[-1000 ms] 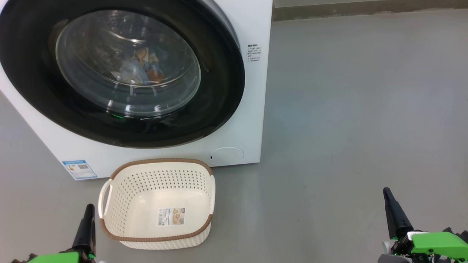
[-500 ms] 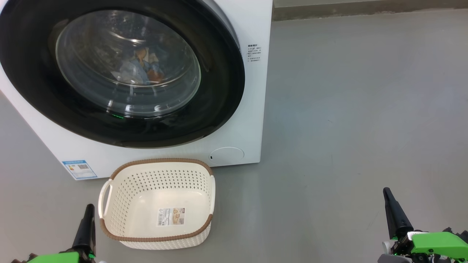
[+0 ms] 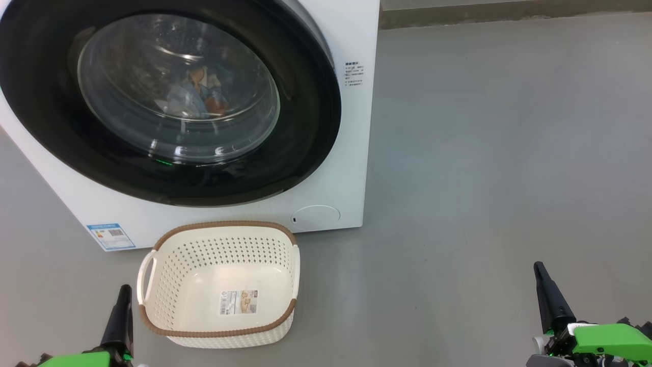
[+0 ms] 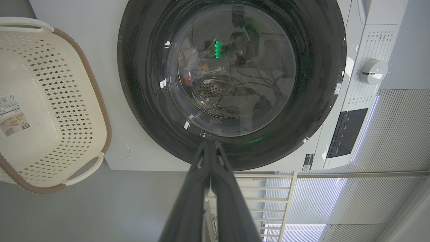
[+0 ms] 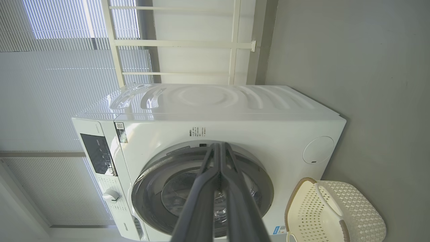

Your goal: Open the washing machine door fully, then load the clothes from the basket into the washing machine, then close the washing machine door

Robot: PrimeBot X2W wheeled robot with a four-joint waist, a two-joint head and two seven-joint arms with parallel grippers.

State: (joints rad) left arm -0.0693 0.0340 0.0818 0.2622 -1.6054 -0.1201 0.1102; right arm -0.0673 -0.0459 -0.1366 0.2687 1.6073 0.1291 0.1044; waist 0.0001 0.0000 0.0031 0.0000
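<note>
On the grey floor (image 3: 484, 153) stands the washing machine (image 3: 351, 168), its door (image 3: 305, 127) closed over the clothes (image 3: 196, 97), the basket (image 3: 224, 224) just before it, left fingers (image 3: 119, 316) and right fingers (image 3: 550, 300) clenched on nothing, while the wrist views add its knob (image 4: 373, 71) and window blinds (image 5: 50, 84).

— How many of each?
— One washing machine (image 3: 351, 153), one door (image 3: 316, 102), one basket (image 3: 224, 223).
— And the rest?
— One bundle of clothes (image 3: 196, 97) behind the glass; two grippers: left gripper (image 3: 124, 289), right gripper (image 3: 538, 267).
</note>
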